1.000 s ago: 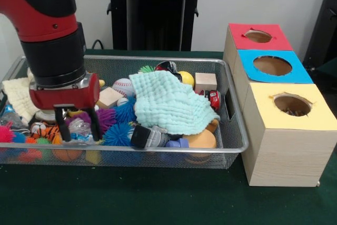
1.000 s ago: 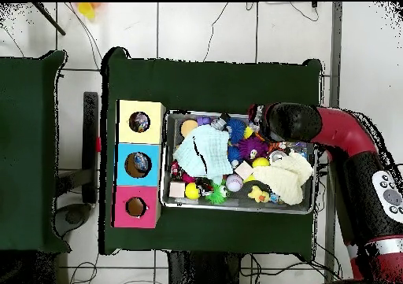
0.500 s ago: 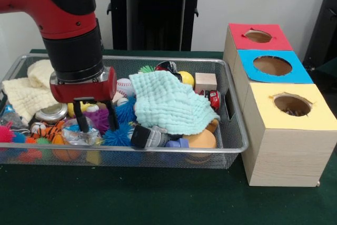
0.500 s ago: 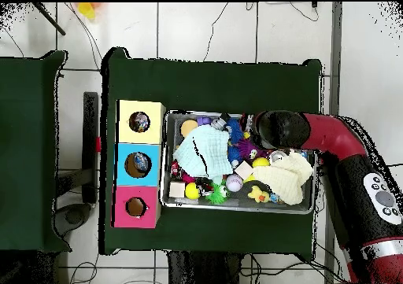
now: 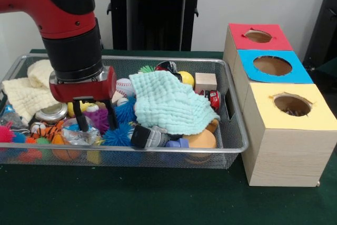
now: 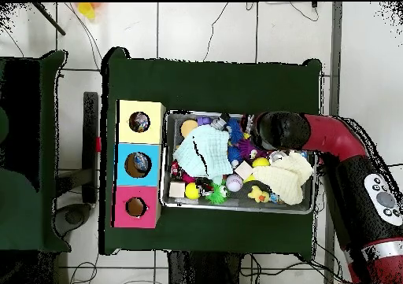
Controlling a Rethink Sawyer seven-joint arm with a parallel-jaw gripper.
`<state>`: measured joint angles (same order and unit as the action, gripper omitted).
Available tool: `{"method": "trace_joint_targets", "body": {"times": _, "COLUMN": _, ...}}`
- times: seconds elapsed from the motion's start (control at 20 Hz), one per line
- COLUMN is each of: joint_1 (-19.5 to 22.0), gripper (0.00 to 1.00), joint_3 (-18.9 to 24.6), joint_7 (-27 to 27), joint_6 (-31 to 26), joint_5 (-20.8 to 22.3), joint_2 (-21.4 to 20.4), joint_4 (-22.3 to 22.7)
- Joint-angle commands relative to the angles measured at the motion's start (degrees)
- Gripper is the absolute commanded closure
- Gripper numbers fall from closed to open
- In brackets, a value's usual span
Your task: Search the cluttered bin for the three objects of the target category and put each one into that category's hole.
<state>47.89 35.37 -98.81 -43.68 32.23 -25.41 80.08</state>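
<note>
My gripper (image 5: 96, 118) hangs low inside the wire bin (image 5: 158, 151), left of centre, open. Its two black fingers (image 5: 80, 119) stand on either side of a purple spiky ball (image 5: 99, 121). Blue spiky balls (image 5: 125, 111) lie just right of it, and crumpled clear plastic (image 5: 79, 136) lies in front. A baseball (image 5: 124, 86), a yellow ball (image 5: 186, 78), a wooden cube (image 5: 205, 82) and a red toy car (image 5: 214, 99) lie toward the back. A teal cloth (image 5: 168, 104) covers the bin's middle. In the overhead view the arm (image 6: 283, 130) hides the gripper.
Three boxes with round holes stand right of the bin: red (image 5: 239, 38), blue (image 5: 247, 69) and yellow (image 5: 316, 117). A cream cloth (image 5: 23, 96), a metal can (image 5: 51, 113) and several small balls fill the bin's left end. A dark cylinder (image 5: 147, 136) lies by the front wall.
Over the last second the gripper shifted right and a little higher in the front view, from over the clear plastic to the purple spiky ball. It has barely moved in the last half second.
</note>
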Motion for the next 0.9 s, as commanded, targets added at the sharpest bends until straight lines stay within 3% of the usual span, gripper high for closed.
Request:
{"method": "trace_joint_targets", "body": {"times": 0.05, "joint_1": 2.6, "gripper": 0.0, "joint_3": -0.3, "joint_7": 8.9, "joint_6": -0.8, "joint_5": 1.0, "joint_2": 1.9, "joint_4": 0.5}}
{"method": "trace_joint_targets", "body": {"times": 0.5, "joint_1": 4.0, "gripper": 0.0, "joint_3": 0.4, "joint_7": 12.8, "joint_6": -3.0, "joint_5": 1.7, "joint_2": 1.3, "joint_4": -1.6}}
{"method": "trace_joint_targets", "body": {"times": 0.9, "joint_1": 5.8, "gripper": 0.0, "joint_3": 1.5, "joint_7": 15.0, "joint_6": -2.6, "joint_5": 2.3, "joint_2": 3.6, "joint_4": -3.0}}
